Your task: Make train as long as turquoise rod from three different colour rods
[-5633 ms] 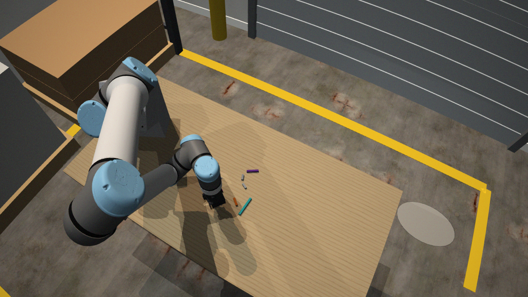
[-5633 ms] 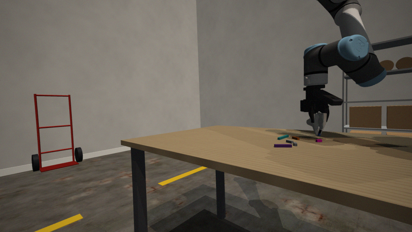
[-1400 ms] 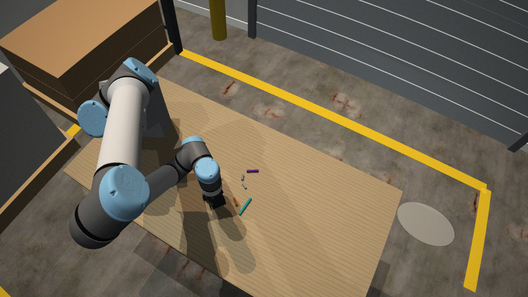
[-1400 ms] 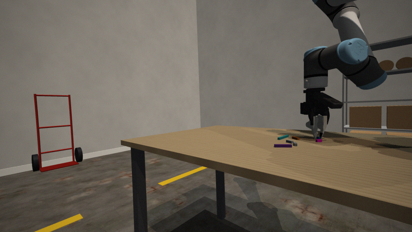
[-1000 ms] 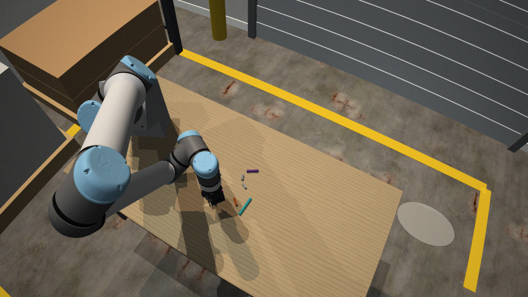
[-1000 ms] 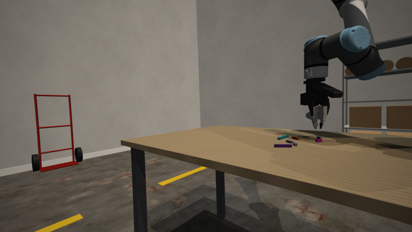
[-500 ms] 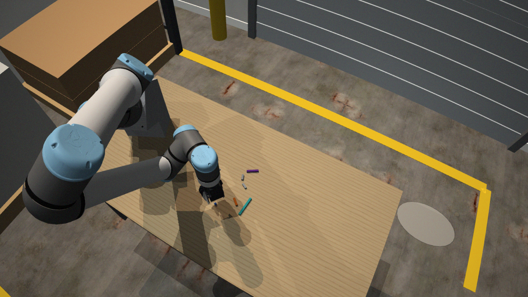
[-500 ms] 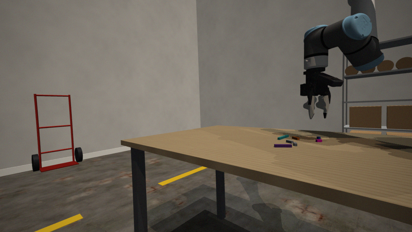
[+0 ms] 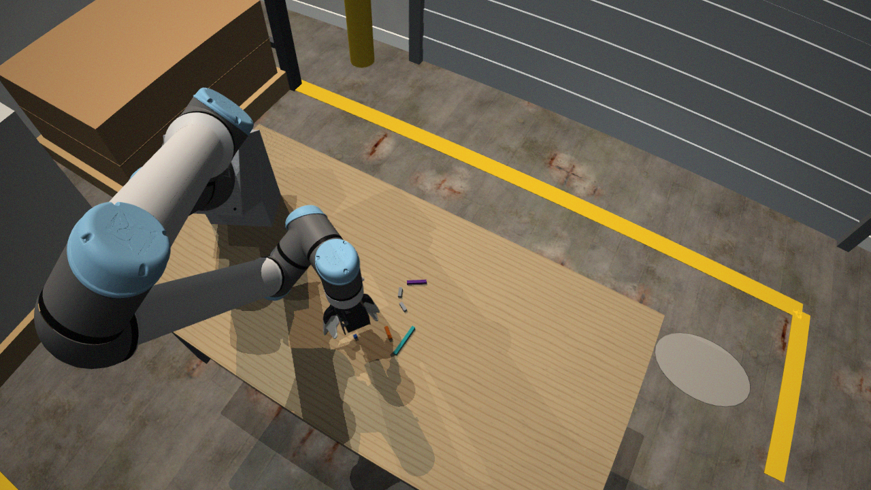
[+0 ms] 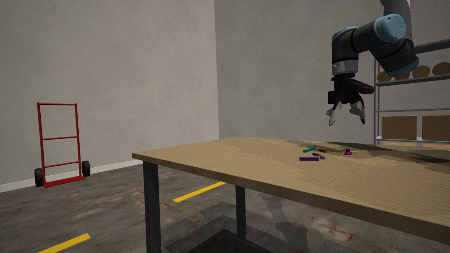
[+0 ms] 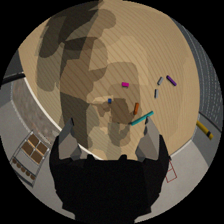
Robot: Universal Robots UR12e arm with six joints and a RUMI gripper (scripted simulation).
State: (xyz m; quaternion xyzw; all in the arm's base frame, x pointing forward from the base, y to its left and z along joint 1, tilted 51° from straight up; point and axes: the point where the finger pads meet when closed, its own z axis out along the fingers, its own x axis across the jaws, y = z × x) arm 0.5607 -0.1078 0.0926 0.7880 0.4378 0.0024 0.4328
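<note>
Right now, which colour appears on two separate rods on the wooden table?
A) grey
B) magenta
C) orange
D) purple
A: two grey rods, one and another, lie apart in the wrist view, while orange, purple and magenta each appear only once there.

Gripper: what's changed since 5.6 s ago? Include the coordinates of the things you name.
The gripper (image 9: 354, 326) (image 10: 347, 124) (image 11: 109, 117) let go of the blue rod (image 9: 355, 336) (image 10: 347, 150) (image 11: 109, 101), rose and spread its fingers wide. The blue rod came down onto the table (image 9: 517, 365) (image 10: 251, 163) (image 11: 174, 124). The magenta (image 10: 347, 153) (image 11: 125, 84), orange (image 9: 388, 332) (image 10: 322, 150) (image 11: 136, 108), turquoise (image 9: 404, 340) (image 10: 309, 149) (image 11: 142, 118) and purple (image 9: 416, 282) (image 10: 308, 159) (image 11: 171, 80) rods stayed put.
</note>
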